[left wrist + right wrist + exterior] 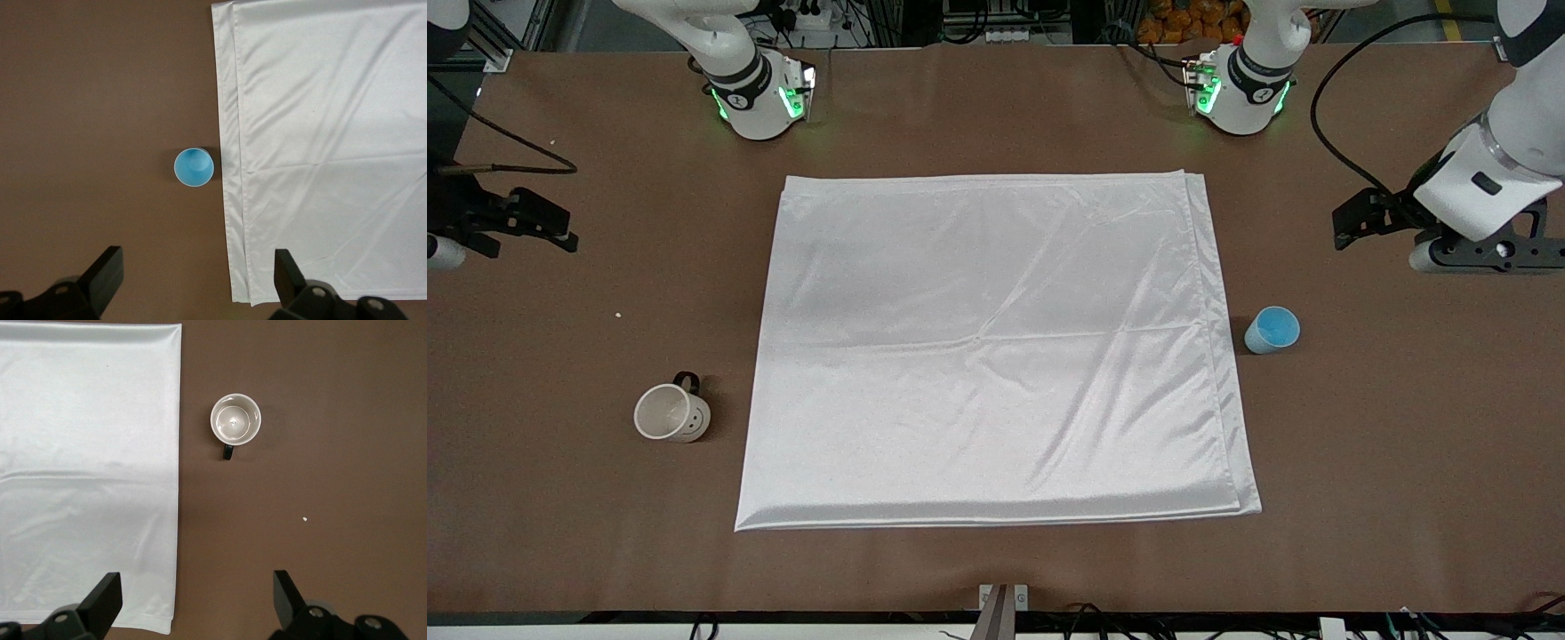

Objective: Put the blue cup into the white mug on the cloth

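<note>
A: Both our hands, left hand (193, 280) and right hand (193, 603), hang wide and empty. The blue cup (1272, 329) stands just beside the cloth (996, 347).

B: The white mug (671, 413) sits on the bare table (1405, 444) near the cloth's right-arm edge. We risk tipping either one, or snagging a fold.
</note>
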You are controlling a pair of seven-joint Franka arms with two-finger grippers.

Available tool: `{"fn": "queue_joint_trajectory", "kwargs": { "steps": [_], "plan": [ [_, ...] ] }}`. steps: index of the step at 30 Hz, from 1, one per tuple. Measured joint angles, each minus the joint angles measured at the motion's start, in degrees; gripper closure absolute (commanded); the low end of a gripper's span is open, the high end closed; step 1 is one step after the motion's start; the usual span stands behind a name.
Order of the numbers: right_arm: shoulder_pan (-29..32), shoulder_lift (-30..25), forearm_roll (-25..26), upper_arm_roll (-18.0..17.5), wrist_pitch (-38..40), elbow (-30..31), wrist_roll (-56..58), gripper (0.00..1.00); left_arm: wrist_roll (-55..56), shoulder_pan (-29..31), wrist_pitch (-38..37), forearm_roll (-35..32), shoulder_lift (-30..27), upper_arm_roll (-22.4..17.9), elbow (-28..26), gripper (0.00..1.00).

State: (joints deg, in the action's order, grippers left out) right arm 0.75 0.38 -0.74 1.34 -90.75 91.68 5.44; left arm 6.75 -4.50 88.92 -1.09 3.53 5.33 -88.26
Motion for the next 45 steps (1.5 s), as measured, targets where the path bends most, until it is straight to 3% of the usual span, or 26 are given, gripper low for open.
{"fn": "queue_joint_trajectory", "kwargs": {
  "steps": [10, 18, 32, 45],
  "plan": [
    [0.01, 2.86, 0.00, 0.01, -0.50, 1.26, 0.00, 0.00, 0.00, 0.07, 1.39, -0.01, 1.70, -0.01, -0.70, 0.00],
    [0.02, 3.28, 0.00, 0.05, -4.10, 4.92, 0.00, 0.00, 0.00, 0.06, 5.94, -0.02, 2.00, -0.01, -4.79, 0.00],
    [0.05, 5.01, 0.00, 0.09, -24.51, 19.81, -0.15, 0.00, 0.00, -0.08, 16.34, -0.04, 2.28, 0.05, -14.97, 0.00],
    [0.44, 13.50, 0.00, 0.33, -35.62, 21.91, -0.30, 0.00, 0.42, -1.70, 32.02, -1.81, 3.32, 0.35, -27.18, 0.00]
  ]
}}
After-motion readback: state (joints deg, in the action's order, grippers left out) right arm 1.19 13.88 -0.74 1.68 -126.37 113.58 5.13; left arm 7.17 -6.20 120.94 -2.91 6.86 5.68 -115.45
